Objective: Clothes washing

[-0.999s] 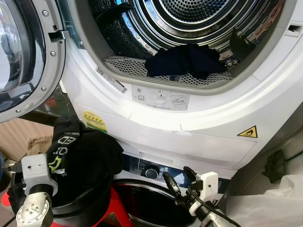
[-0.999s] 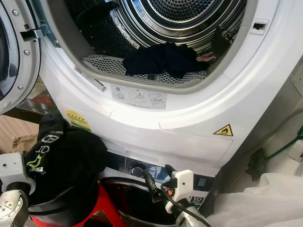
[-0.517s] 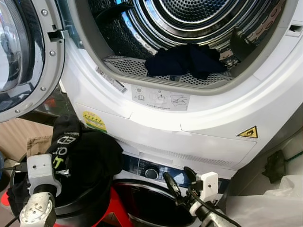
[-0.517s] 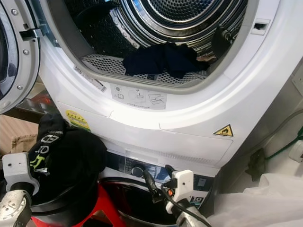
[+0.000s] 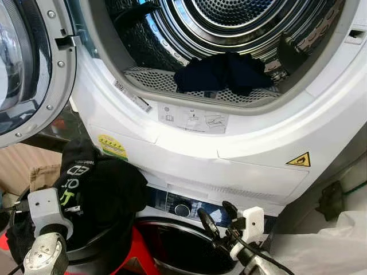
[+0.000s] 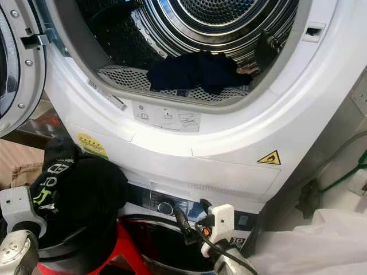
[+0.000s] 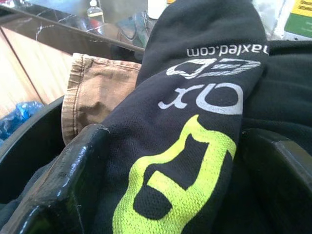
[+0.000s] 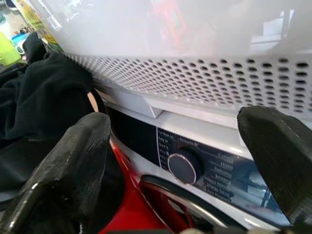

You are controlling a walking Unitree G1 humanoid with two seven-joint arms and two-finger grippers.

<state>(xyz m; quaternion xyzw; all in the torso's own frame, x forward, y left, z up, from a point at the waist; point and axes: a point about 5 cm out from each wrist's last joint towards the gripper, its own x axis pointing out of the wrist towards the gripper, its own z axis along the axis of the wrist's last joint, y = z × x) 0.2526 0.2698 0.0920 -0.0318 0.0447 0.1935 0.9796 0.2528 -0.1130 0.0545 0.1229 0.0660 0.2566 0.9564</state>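
Two hands are seen low in the head views. The left hand (image 7: 170,161) is open over a black garment (image 5: 109,192) printed with white and yellow-green lettering; its two fingers (image 7: 63,175) are spread on either side of the cloth, which is bunched above a black basket (image 5: 97,252). A tan cloth (image 7: 92,97) is seen just beside the garment, against the basket's rim. The right hand (image 5: 221,220) is held open and grips nothing, its fingers (image 8: 63,165) spread before the control panel (image 8: 214,165) of the lower machine, whose round knob (image 5: 182,209) is framed between them. Below the panel, a black and silver door rim (image 5: 178,246) is visible. Above, the dryer (image 5: 229,154) is stacked, its door (image 5: 28,69) swung open to the left. A dark garment (image 5: 221,71) is lying inside the drum (image 5: 229,23), at the front lip, on the perforated filter. A yellow warning sticker (image 5: 299,160) is fixed to the front below the opening.
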